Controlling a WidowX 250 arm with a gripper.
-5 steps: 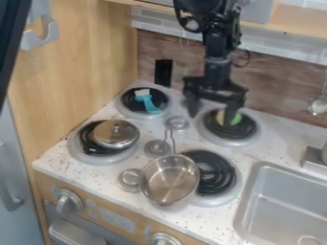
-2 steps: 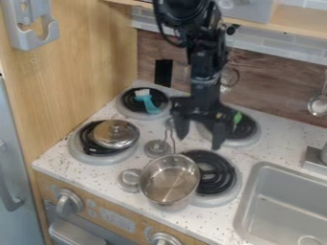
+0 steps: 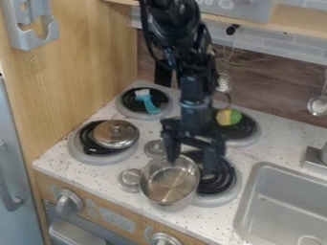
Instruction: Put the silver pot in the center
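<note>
Speckled counter (image 3: pixel 279 135) with four burners, pot low in the middle of the frame, claw (image 3: pixel 190 167) open above its rim.
The pot (image 3: pixel 168 183) sits upright just below the frame's middle, beside the lower-right burner (image 3: pixel 220 183). The claw's fingers are spread wide with nothing gripped, one by the pot's back rim, the other over the burner. Reaching the pot looks nearly done; closing on it, carrying it and setting it down in the center seem left to do.
</note>
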